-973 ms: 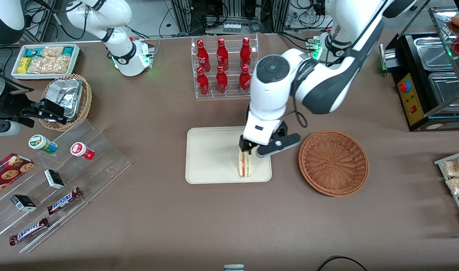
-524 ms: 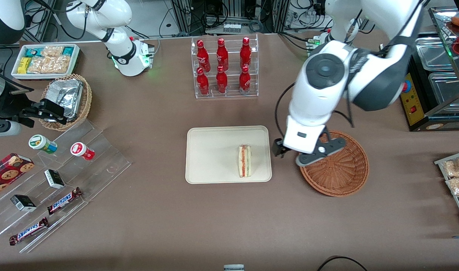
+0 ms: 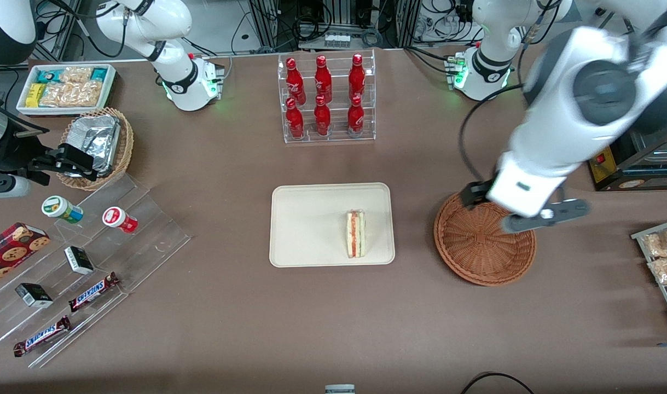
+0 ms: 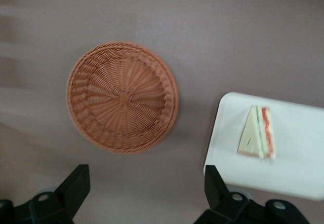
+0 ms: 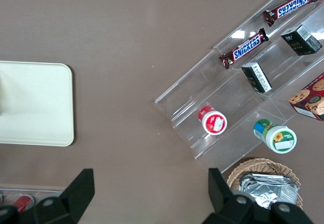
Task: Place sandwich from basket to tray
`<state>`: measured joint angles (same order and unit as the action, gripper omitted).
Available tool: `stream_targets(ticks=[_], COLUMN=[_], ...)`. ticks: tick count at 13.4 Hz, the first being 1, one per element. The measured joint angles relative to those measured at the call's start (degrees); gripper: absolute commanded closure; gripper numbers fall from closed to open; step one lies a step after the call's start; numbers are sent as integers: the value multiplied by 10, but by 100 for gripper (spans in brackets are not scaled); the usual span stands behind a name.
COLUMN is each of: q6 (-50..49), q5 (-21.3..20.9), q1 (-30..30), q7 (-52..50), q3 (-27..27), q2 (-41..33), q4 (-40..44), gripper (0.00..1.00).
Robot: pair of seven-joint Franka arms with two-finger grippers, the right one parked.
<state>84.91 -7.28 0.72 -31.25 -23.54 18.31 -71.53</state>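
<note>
I count one sandwich (image 3: pixel 356 234) on one tray (image 3: pixel 311 224), one basket (image 3: pixel 478 251) beneath my gripper (image 3: pixel 489 210), six red bottles (image 3: pixel 323 96), two Snickers bars (image 3: pixel 65 314) and two round tubs (image 3: pixel 90 214).

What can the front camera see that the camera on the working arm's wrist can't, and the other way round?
Only the front view shows the red bottles, candy bars and the working arm. Both views show the tool wide open, holding nothing. Both show the sandwich lying on the tray and the basket beside it.
</note>
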Motion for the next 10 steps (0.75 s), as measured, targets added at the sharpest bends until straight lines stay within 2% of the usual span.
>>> stream_targets(ticks=[2, 4, 10], q6=[-29, -54, -59], q5=[34, 47, 48], q1=[-4, -11, -34], q7=[78, 125, 138], q3=[52, 85, 115], q2=[-31, -61, -131], q4=[0, -14, -148], gripper=[0, 0, 0])
